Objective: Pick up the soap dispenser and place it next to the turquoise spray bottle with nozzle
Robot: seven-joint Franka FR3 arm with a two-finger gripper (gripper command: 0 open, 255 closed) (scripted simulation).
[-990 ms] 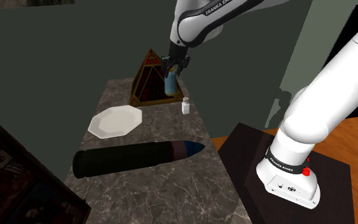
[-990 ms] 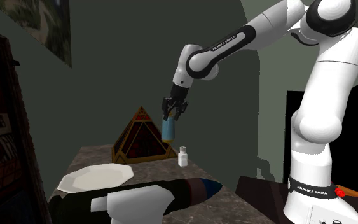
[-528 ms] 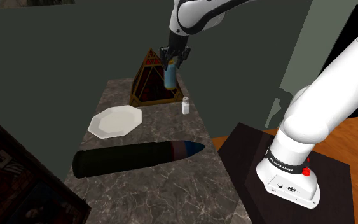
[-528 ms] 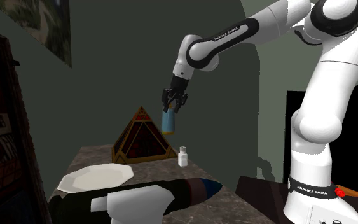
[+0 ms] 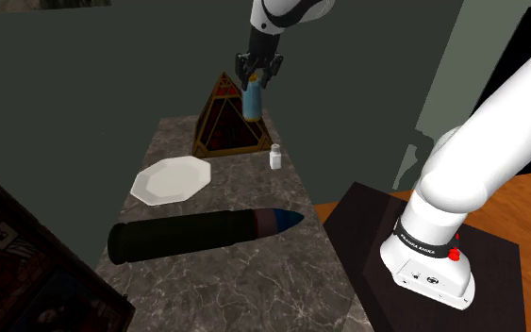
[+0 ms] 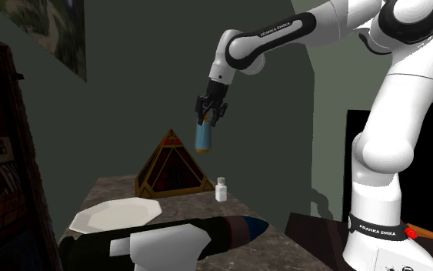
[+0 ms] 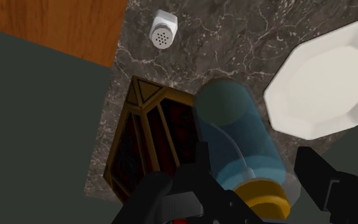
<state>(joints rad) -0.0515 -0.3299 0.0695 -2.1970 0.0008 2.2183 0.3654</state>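
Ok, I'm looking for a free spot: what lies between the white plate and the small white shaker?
Only bare dark veined countertop lies between the plate and the shaker, as the shoulder and wrist views show.

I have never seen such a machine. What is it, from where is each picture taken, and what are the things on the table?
It is a white robot arm on a stand, ending in a black two-finger pincer. One picture looks down from beside the stand, one looks along the table from low down, and one comes from a camera on the hand itself. The pincer is shut on a translucent blue bottle with a yellowish cap, held in the air above the dark marble table. On the table stand a dark pyramid with golden edges, a small white shaker and a white angular plate. A long dark cylinder with a blue tip lies on its side.
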